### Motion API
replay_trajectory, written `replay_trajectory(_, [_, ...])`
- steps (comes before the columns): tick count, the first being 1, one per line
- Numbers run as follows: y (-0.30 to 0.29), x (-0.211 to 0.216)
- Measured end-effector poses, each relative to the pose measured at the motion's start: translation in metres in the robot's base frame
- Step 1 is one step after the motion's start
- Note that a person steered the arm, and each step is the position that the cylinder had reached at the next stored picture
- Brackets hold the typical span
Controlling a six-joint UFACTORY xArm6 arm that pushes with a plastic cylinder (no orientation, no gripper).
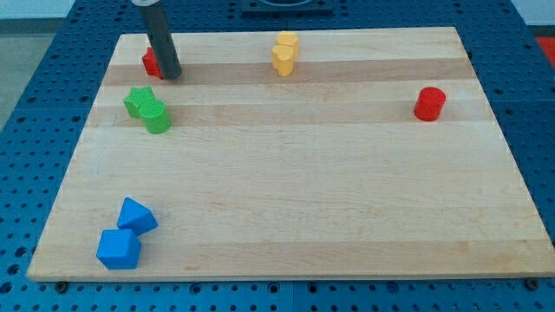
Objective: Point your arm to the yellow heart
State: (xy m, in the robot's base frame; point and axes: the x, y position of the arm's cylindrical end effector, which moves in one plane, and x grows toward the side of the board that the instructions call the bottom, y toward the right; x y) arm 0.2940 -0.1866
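A: Where is my tip [171,76] against the yellow heart [282,61]?

B: Well apart, off to the heart's left near the board's [303,173] top edge, just beside a red block [151,61] half hidden behind the rod. There are no jaws, so nothing is held.

A: And the heart itself?

B: Near the top edge, touching a second yellow block [287,42] above it. Below the heart the wood lies wide open down to the bottom edge.

A: Count them.

B: Two yellow; two red, the other a red cylinder [429,103] far right of the heart near the right edge; two green [139,100] [157,118] touching, lower left of the heart; two blue, a wedge-like one [137,216] and a blue cube [119,249], far below-left by the bottom corner
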Motion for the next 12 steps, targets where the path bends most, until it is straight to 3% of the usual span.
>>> replay_trajectory(1, [0.033,0.02])
replay_trajectory(3, [0.036,0.024])
replay_trajectory(7, [0.113,-0.037])
replay_trajectory(12, [0.142,-0.016])
